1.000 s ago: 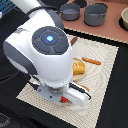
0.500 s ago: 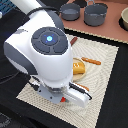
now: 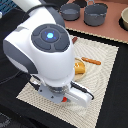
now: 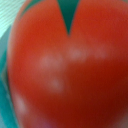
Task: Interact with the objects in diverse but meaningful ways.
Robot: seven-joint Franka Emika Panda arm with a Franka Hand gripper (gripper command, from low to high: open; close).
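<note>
Hidden under the big white arm housing in the exterior view, the gripper cannot be judged open or closed. The wrist view is filled by a blurred round red plastic tomato with a green leaf tip, so it sits right at the camera — probably the tomato is the step in hand. Rightwards on the cream ribbed placemat lie a yellow ridged bread loaf and a thin orange-brown stick. Next calls for confirming grip.
</note>
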